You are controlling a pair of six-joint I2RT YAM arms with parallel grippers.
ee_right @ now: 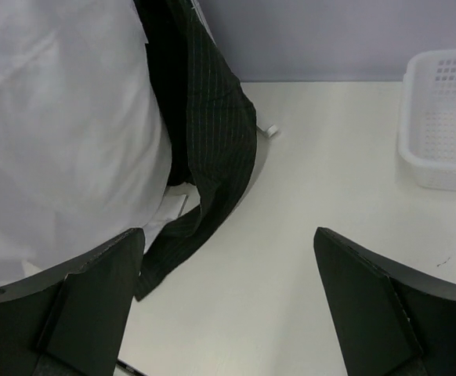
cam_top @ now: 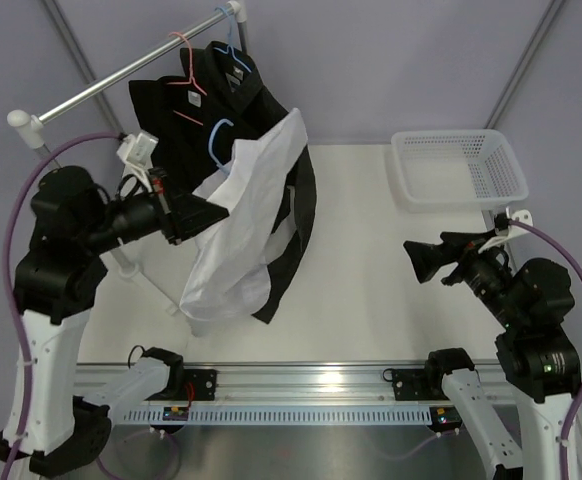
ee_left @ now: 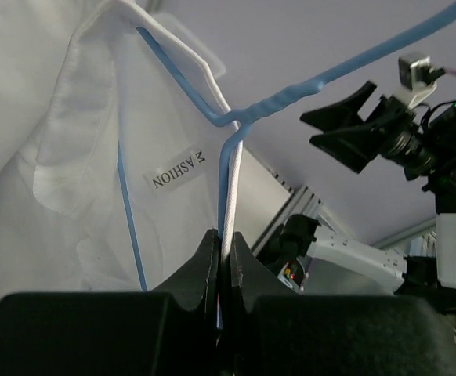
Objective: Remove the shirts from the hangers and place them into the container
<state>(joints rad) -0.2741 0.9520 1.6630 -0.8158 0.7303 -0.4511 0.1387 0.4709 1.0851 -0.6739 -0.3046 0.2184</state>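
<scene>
**White shirt held off the rail on its hanger, basket waiting at the far right**

The white desk (cam_top: 371,290) filled the middle of the top view. At its far left a silver rail (cam_top: 121,75) ran up and to the right. Two black shirts (cam_top: 186,100) hung from that rail. The hem of the pinstriped one trailed down to the desk in the right wrist view.

The white shirt (cam_top: 241,230) hung in front of the black shirts and clear of the rail. It draped down over the left part of the desk. The basket (cam_top: 461,165) sat at the far right corner of the desk, well apart from every shirt, and nothing showed inside it.

A pink-red hanger (cam_top: 186,70) and a light blue hanger (cam_top: 233,40) were hooked on the rail with the black shirts. A second light blue hanger (ee_left: 353,63) carried the white shirt, and its hook touched nothing.

The left fingers (ee_left: 225,243) were clamped tight on that hanger's wire just below its twisted neck. A white edge of the shirt ran alongside the wire there.

The right fingers (cam_top: 417,262) stood spread wide with nothing between them. They hovered over bare desk to the right of the shirts, near the basket.

A small label (ee_left: 177,168) showed inside the white collar.
</scene>
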